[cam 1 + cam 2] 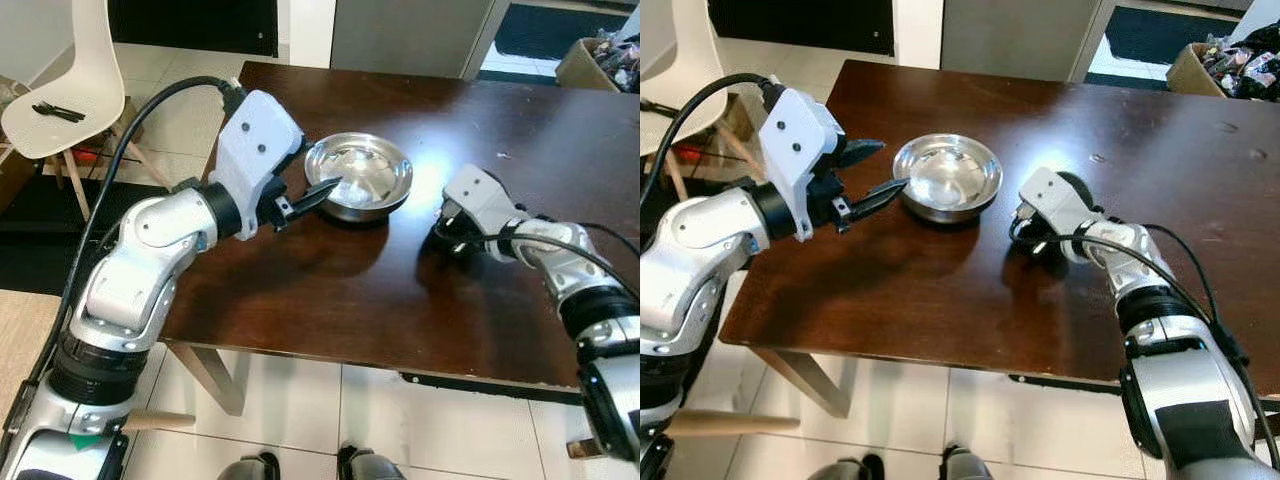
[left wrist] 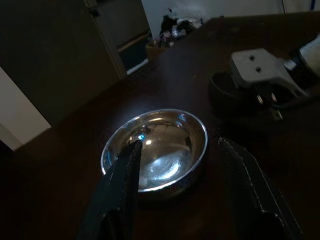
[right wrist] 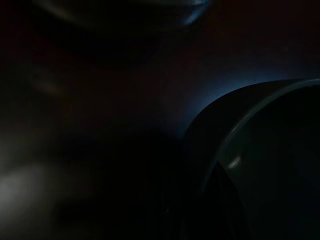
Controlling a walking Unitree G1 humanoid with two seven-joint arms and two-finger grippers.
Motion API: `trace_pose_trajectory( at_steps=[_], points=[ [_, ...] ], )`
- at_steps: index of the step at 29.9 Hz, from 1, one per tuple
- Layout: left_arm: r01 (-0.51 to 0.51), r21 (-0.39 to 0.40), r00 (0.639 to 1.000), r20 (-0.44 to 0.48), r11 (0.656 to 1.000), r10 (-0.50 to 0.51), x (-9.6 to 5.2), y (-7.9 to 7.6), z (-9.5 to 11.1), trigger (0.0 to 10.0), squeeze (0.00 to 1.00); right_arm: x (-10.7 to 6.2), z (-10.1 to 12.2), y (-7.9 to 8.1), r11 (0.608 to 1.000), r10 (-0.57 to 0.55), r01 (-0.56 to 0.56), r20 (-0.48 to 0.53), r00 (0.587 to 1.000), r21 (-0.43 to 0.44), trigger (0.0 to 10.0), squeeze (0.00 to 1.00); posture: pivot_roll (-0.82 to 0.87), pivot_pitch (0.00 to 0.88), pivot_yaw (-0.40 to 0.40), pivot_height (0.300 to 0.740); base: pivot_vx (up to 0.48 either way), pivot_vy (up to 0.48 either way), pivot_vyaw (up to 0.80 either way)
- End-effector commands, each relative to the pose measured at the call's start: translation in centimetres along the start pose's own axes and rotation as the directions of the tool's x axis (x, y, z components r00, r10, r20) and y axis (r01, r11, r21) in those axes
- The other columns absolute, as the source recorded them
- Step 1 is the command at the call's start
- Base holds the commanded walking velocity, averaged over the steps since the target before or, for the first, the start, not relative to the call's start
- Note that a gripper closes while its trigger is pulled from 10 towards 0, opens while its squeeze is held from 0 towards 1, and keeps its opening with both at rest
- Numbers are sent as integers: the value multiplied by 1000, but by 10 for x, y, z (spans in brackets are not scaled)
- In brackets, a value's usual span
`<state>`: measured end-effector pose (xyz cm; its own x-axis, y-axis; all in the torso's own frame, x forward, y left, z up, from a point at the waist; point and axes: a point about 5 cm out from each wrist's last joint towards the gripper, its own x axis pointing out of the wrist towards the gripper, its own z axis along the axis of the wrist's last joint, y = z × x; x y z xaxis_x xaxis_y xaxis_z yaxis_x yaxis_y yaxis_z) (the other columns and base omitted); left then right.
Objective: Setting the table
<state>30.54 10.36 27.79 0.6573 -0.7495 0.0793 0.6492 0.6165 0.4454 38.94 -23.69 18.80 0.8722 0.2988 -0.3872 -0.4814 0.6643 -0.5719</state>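
A shiny steel bowl (image 1: 358, 175) sits on the dark brown table (image 1: 350, 290), left of its middle. My left gripper (image 1: 875, 172) hovers at the bowl's left rim, open, with nothing between its fingers (image 2: 125, 185); one fingertip reaches over the rim. To the right of the bowl my right gripper (image 1: 1038, 232) rests low on the table against a dark round cup (image 2: 225, 95). The white wrist housing covers that gripper. In the right wrist view, which is very dark, a curved cup rim (image 3: 250, 145) looms close.
A white chair (image 1: 80, 90) stands off the table's left far corner, with black utensils (image 1: 57, 110) on its seat. A cardboard box (image 1: 585, 62) stands on the floor beyond the far right corner. The table's near edge runs just before my feet on white tiles.
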Motion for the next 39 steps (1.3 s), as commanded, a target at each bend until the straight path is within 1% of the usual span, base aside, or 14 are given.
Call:
trace_pose_trajectory(
  at_steps=[1,3,5,6,7,8,19,20,21,22,33,34,36,39],
  points=[
    [15,1,1000,-10,1000,-15,-4,-2,-1,10000,0,1,-1,1,999,27,-27,-9,1000,-22,10000,0,4,118,63,740,0,0,0],
    [17,3,1000,-11,1000,-16,-4,-2,-1,10000,0,1,0,2,999,34,-35,-11,999,-28,10000,0,4,118,63,740,0,0,0],
    [14,1,1000,-13,1000,-14,-4,-2,-1,10000,0,2,1,2,999,33,-34,-22,999,-41,10000,188,7,117,61,740,0,0,0],
    [12,0,1000,-13,1000,-12,-5,-2,-1,10000,0,2,1,1,999,33,-34,-24,999,-39,10000,624,7,117,61,740,0,0,0],
    [11,-1,1000,-13,1000,-11,-5,-2,-1,10000,0,3,1,1,999,31,-32,-28,999,-41,10000,741,7,117,61,740,0,0,0],
    [9,-3,1000,-15,1000,-9,-5,-2,-1,10000,0,3,0,1,999,31,-32,-29,999,-41,10000,1000,7,116,59,740,0,0,0],
    [11,-21,1000,-13,1000,-11,-4,-6,-2,10000,0,0,0,-5,998,-4,3,-23,1000,-64,10000,1000,-11,115,62,740,0,0,0],
    [12,-23,1000,-12,1000,-12,-3,-7,-2,10000,0,-1,1,-7,997,-14,13,-18,1000,-71,10000,914,-14,113,62,740,0,0,0],
    [12,-23,1000,-12,1000,-12,-3,-7,-2,10000,0,-1,1,-7,997,-14,13,-18,1000,-71,10000,914,-14,113,62,740,0,0,0],
    [13,-27,1000,-11,1000,-14,-3,-8,-3,10000,0,-3,4,-12,996,-34,34,-2,999,-81,10000,0,-19,113,60,740,0,0,0],
    [11,-47,1000,-18,999,-12,-3,-10,-8,10000,0,-16,37,-34,994,-78,94,224,972,-63,10000,0,-39,107,58,740,0,0,0],
    [-1,-50,1000,-27,999,0,-6,-7,-11,10000,0,-19,48,-33,997,-60,74,313,948,-35,10000,0,-44,105,55,740,0,0,0],
    [-12,-49,999,-34,999,11,-7,-4,-13,10000,0,-21,53,-33,998,-61,67,359,931,-5,10000,0,-47,103,53,740,0,0,0],
    [-91,-34,994,-71,995,89,-13,10,-21,10000,0,-30,63,-28,989,-110,46,494,862,139,10000,0,-56,100,52,740,0,0,0]
  ],
)
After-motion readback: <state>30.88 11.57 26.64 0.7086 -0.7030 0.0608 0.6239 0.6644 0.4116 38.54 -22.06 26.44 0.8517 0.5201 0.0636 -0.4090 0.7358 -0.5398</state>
